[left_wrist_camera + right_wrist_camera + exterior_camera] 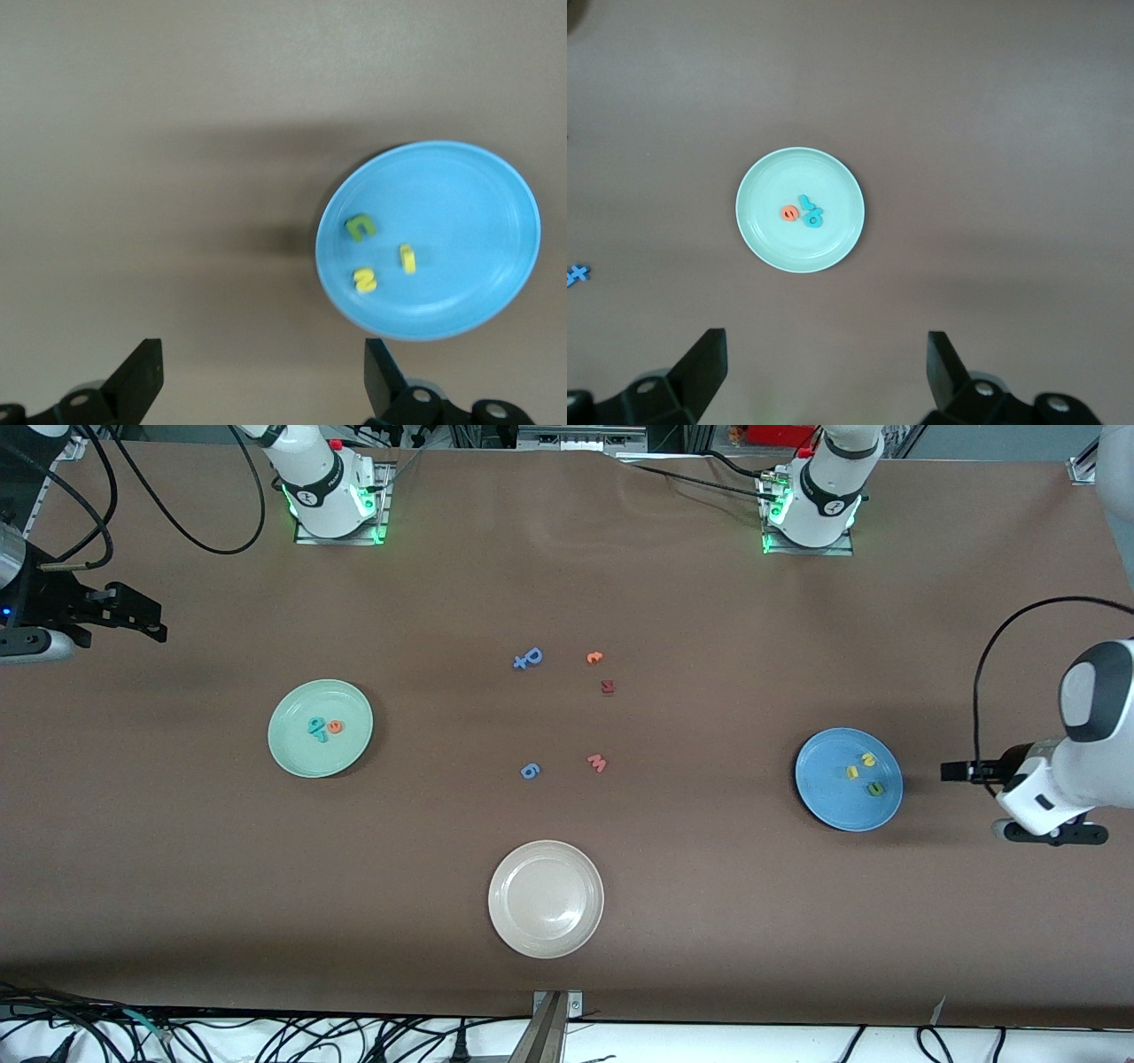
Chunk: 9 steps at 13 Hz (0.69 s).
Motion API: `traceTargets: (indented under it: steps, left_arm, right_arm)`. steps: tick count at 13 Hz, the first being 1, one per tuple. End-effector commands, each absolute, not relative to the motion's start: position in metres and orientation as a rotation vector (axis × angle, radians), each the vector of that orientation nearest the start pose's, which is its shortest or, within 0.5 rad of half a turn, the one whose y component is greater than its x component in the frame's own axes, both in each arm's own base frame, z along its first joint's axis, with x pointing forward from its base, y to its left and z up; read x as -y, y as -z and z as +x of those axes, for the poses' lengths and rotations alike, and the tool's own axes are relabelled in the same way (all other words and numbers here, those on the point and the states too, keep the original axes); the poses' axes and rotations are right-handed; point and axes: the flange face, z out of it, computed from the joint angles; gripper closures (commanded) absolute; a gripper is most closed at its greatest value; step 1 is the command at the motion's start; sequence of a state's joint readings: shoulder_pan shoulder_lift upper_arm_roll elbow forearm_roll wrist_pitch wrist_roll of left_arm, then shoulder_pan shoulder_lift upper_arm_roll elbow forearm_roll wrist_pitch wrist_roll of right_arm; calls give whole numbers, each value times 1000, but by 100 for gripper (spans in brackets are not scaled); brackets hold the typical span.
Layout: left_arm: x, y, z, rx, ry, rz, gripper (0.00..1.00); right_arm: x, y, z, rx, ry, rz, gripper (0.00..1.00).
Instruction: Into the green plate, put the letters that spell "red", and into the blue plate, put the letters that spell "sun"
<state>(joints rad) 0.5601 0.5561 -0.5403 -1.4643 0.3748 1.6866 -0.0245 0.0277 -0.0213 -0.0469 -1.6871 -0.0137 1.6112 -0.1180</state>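
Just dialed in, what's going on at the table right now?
Nothing is being handled. The round pale mint-green plate holds an orange foam "e" and two teal foam letters; the round mid-blue plate holds two yellow foam letters and a green arch-shaped one. The left pincer is open above the table beside the blue plate; the right pincer hangs open high above the table near the green plate.

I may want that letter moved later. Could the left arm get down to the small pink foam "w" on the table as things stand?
Probably yes. The pink foam "w" lies alone on the brown table, nothing over or against it. The left gripper hangs open beside the round blue plate, at its own end, and holds nothing.
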Motion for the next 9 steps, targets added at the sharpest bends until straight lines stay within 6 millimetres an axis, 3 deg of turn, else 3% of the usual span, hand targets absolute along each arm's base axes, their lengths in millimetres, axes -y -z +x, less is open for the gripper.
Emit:
traceTargets:
  steps: [1,3,6,9]
  left_arm:
    - [-87,-435,627,10,-428,-3045,0]
    - [-78,-476,604,142,-474,-3088,0]
    - [-60,-536,587,124,-364,-3091,0]
    - [-47,-572,574,101,-276,-3103,0]
  right_arm:
    - [10,-592,551,153,-66,-3146,0]
    - [10,-593,551,151,-64,-3146,0]
    - [13,-592,552,146,-66,-3146,0]
    - [13,-593,552,161,-57,-3146,0]
